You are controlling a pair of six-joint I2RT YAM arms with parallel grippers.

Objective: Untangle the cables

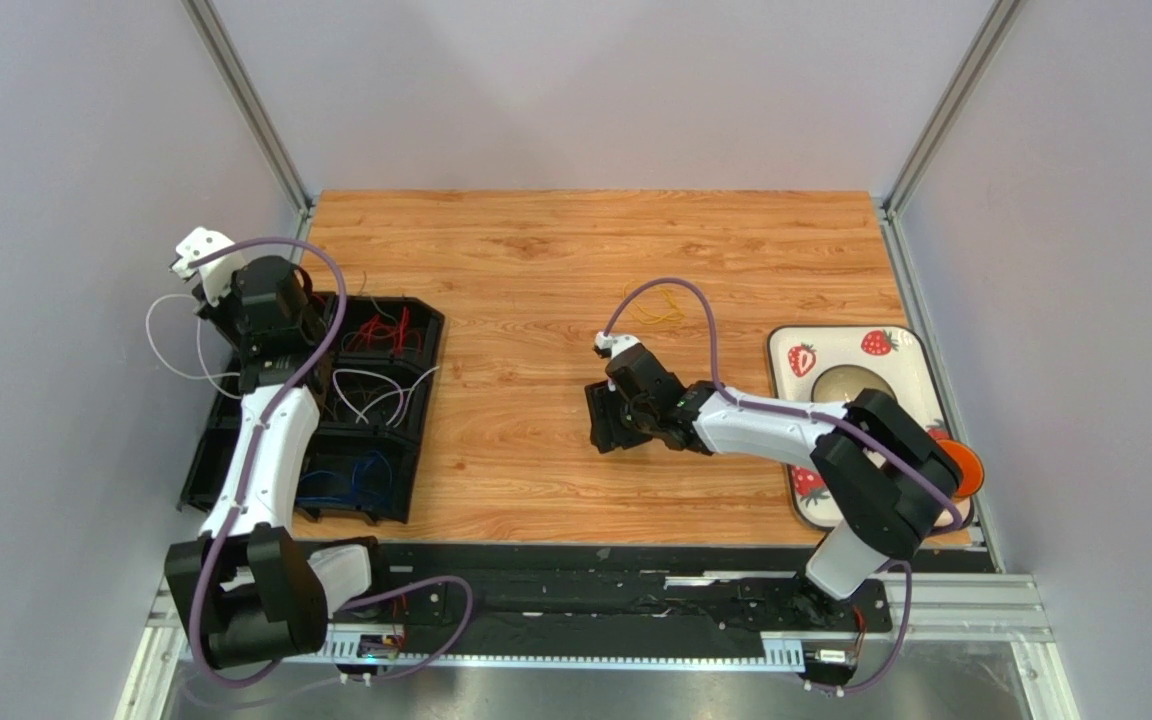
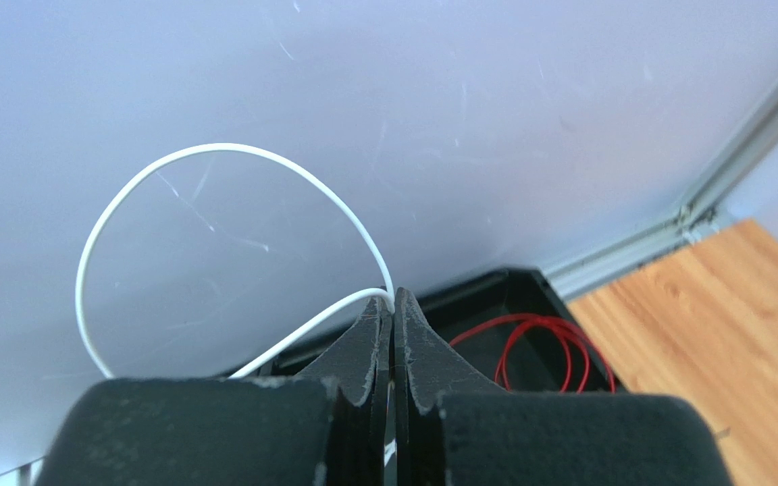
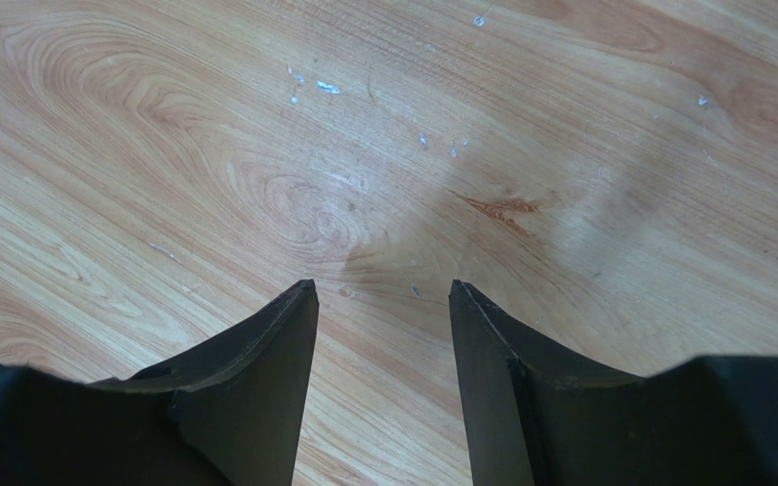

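My left gripper (image 1: pixel 222 300) (image 2: pixel 393 300) is shut on a thin white cable (image 2: pixel 192 152), which loops out over the tray's left edge towards the wall (image 1: pixel 159 342). Below it is a black compartment tray (image 1: pixel 420 393) (image 2: pixel 510 287). The tray holds red cables (image 1: pixel 387 326) (image 2: pixel 555 339), white cables (image 1: pixel 382 395) and blue cables (image 1: pixel 345 483) in separate compartments. A small yellow cable (image 1: pixel 668 315) lies on the wooden table. My right gripper (image 1: pixel 602 420) (image 3: pixel 383 291) is open and empty, low over bare wood near the table's middle.
A strawberry-patterned plate (image 1: pixel 800 360) holding a bowl (image 1: pixel 838 387) sits at the right edge, with an orange object (image 1: pixel 962 468) beside it. Grey walls and metal frame rails (image 2: pixel 667 228) close in the table on the left, back and right.
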